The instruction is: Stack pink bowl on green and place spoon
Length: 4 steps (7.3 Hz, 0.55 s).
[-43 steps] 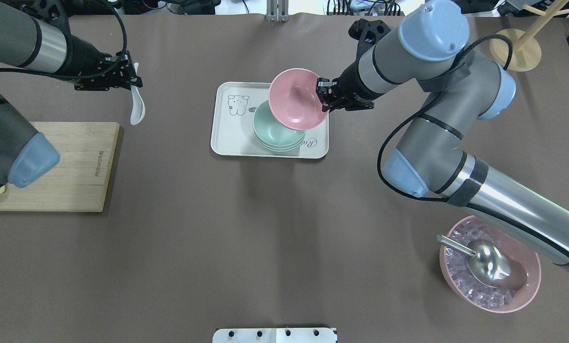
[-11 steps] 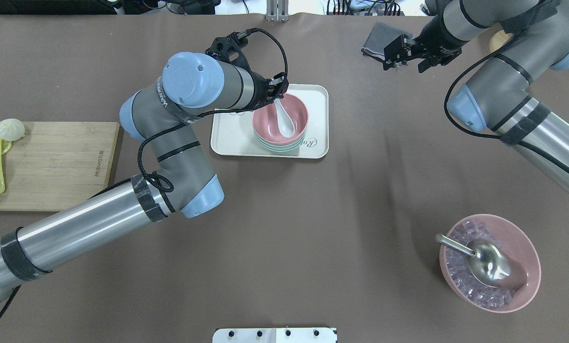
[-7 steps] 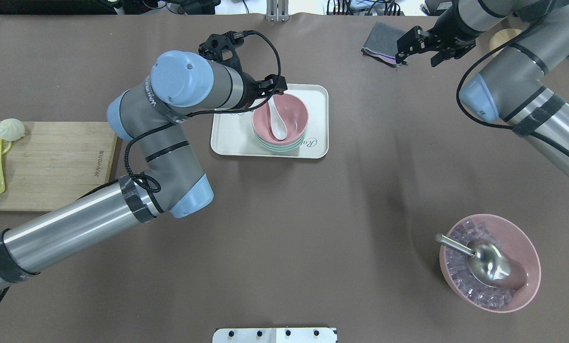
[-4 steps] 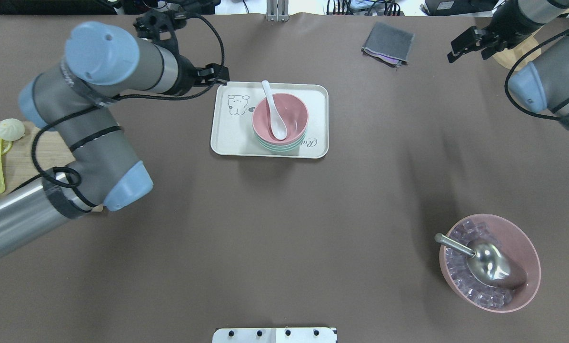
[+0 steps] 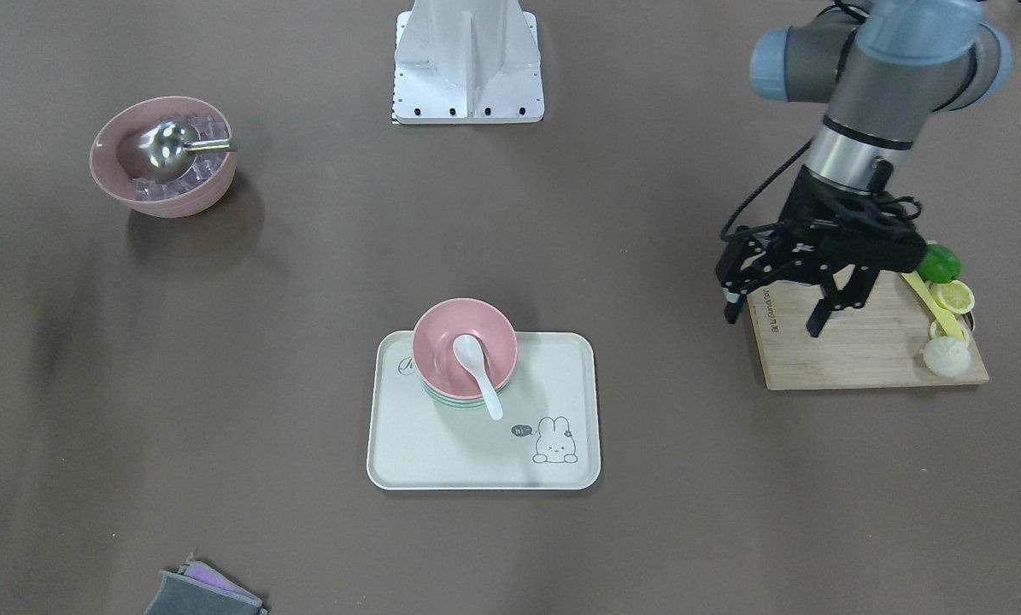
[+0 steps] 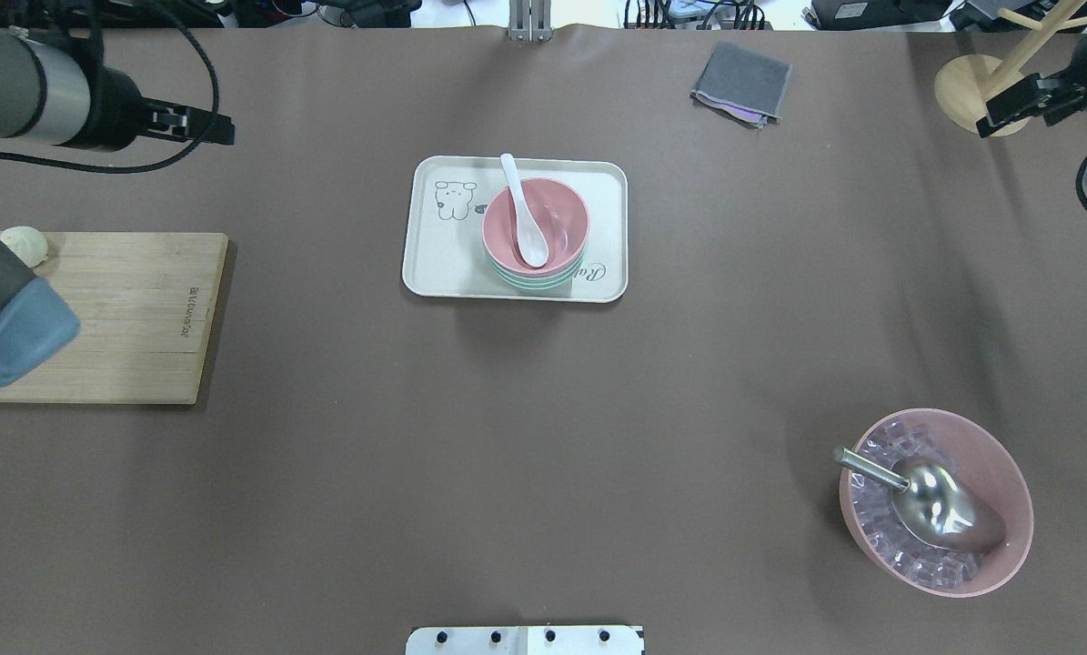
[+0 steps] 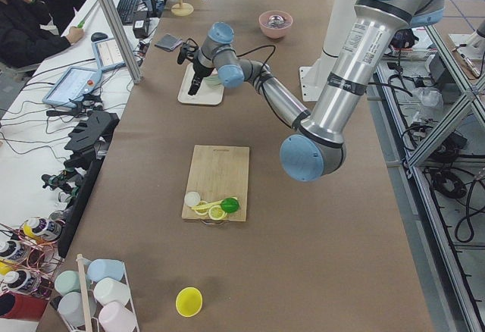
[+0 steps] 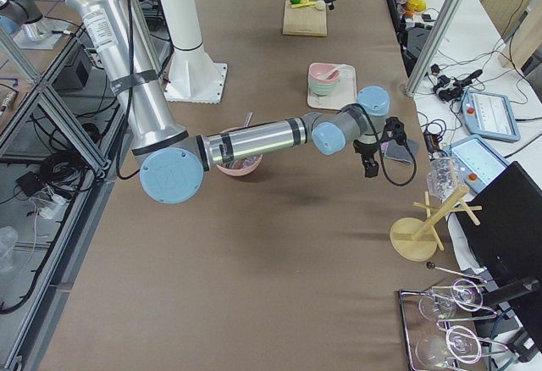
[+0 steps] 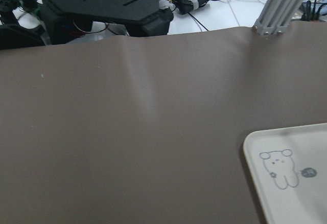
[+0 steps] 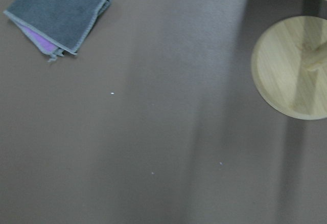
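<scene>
The pink bowl [image 6: 566, 214] sits nested on the green bowls [image 6: 529, 282] on the cream tray [image 6: 443, 264]. The white spoon [image 6: 523, 214] lies in the pink bowl with its handle over the far rim. The stack also shows in the front view: the pink bowl [image 5: 442, 342], the spoon [image 5: 476, 359] and the tray [image 5: 442, 453]. My left gripper [image 5: 771, 323] is open and empty, hanging above the cutting board's edge, far to the tray's left [image 6: 220, 129]. My right gripper [image 6: 1016, 105] is open and empty at the far right.
A wooden cutting board [image 6: 125, 309] with a lime, lemon slices and a bun lies at the left. A large pink bowl [image 6: 998, 546] of ice with a metal scoop stands at the near right. A grey cloth [image 6: 741, 84] and a wooden stand base [image 6: 971, 91] are at the back right.
The left gripper let go of the spoon in the pink bowl and drew back to the left. The right arm pulled away further to the right.
</scene>
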Motion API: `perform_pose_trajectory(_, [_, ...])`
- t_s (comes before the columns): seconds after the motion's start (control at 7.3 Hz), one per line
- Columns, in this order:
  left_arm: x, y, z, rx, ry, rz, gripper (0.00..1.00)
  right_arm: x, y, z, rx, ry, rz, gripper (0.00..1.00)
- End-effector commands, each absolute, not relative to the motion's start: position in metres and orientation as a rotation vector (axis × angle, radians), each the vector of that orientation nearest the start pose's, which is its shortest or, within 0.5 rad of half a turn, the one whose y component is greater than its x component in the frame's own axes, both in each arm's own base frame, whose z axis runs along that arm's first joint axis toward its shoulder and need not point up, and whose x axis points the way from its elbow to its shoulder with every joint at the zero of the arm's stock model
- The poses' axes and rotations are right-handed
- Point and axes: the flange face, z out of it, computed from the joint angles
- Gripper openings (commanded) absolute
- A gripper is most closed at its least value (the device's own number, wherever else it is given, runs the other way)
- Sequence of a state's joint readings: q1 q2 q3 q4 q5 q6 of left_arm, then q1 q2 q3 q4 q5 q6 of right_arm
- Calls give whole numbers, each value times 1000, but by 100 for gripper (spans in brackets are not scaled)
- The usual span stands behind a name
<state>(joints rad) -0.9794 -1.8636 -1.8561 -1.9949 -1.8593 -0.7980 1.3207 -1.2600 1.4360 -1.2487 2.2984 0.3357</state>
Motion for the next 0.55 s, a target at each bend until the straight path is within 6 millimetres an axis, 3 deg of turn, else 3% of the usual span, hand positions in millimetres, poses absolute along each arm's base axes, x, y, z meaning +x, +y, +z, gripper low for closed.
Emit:
perform_pose_trajectory(0.0, [205, -529, 375, 606, 824, -35, 98, -28, -623, 574, 214, -786, -23, 100])
perform_pose_trajectory(0.14, [180, -524, 404, 585, 789, 9, 98, 0, -623, 594, 236, -762, -102, 100])
perform_pose_trajectory(0.27, [135, -520, 436, 488, 807, 41, 98, 25, -620, 604, 206, -747, -127, 100])
perform_pose_trajectory(0.41, [86, -519, 453, 434, 825, 60, 98, 51, -611, 617, 205, -731, -182, 100])
